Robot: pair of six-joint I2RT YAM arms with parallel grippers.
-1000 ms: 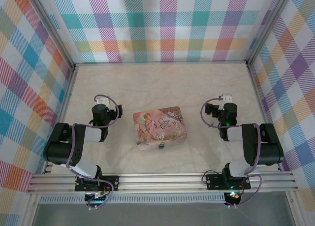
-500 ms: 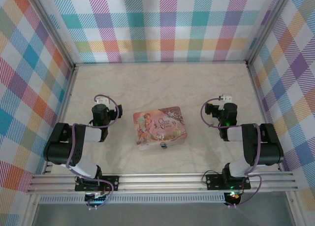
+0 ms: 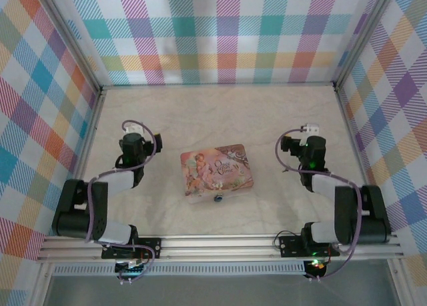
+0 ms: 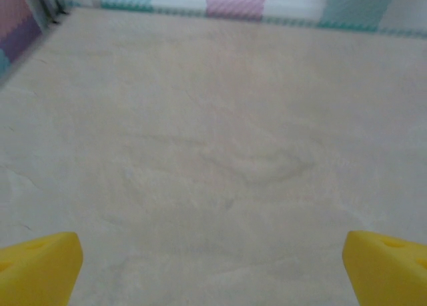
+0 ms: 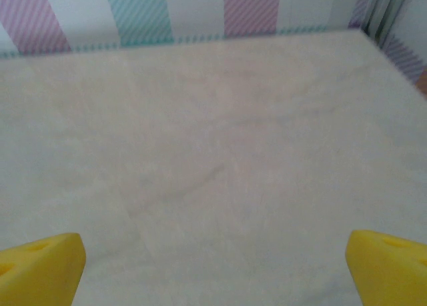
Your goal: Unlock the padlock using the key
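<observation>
left arm and right arm have shifted, jaws apart; padlock axis too tiny to tell.

Counter: matt cream sheet, faintly veined, slightly creased in the wrist views; plaid walls look like matt printed panel. Pink tin at centre is printed metal with a soft sheen, the padlock at its lower edge a dark metallic speck, finish too small to tell. Fingers matt yellow plastic, rails along the bottom bare brushed aluminium.
</observation>
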